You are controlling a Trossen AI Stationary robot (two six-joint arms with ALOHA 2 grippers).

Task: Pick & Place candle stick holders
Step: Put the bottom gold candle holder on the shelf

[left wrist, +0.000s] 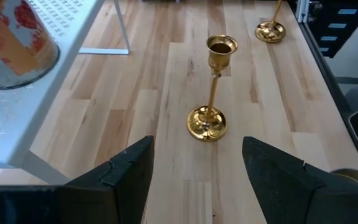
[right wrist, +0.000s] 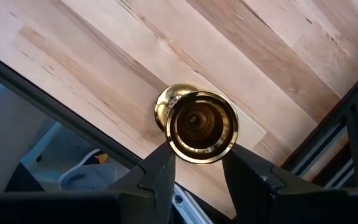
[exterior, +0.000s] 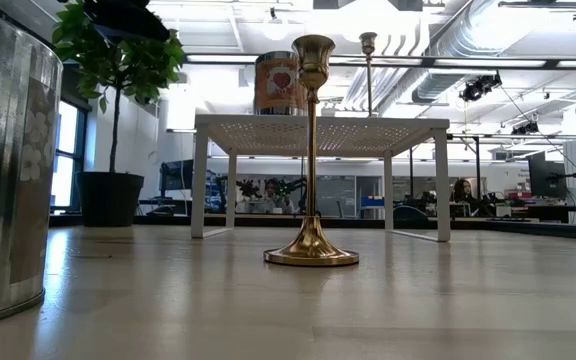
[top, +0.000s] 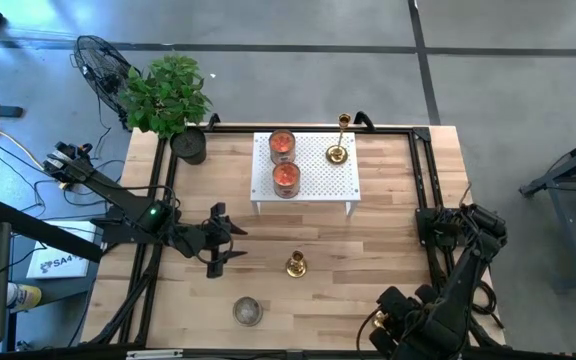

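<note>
One gold candle stick holder (top: 296,265) (left wrist: 211,87) (exterior: 311,150) stands on its round base in the middle of the wooden table. My left gripper (top: 230,243) (left wrist: 197,180) hovers open to its left, pointing at it, with nothing between the fingers. A second holder (top: 339,148) stands on the white perforated stand (top: 313,200). A third (right wrist: 201,126) (left wrist: 270,30) stands by the near right edge, base (right wrist: 164,107) on the wood. My right gripper (top: 380,322) (right wrist: 197,165) points down over it, a finger on each side below its cup. My right gripper comes at the third holder from above, pointing down. The holder's cup (right wrist: 201,126) hides the fingertips, so I cannot tell whether they touch the holder. The holder stands upright on the table.
Two glass jars with orange-red candles (top: 282,146) (top: 286,178) share the white stand. A grey tin (top: 247,311) (exterior: 3,170) sits near the front edge. A potted plant (top: 168,95) stands at the far left corner. Black frame rails (top: 418,190) run along the table's sides.
</note>
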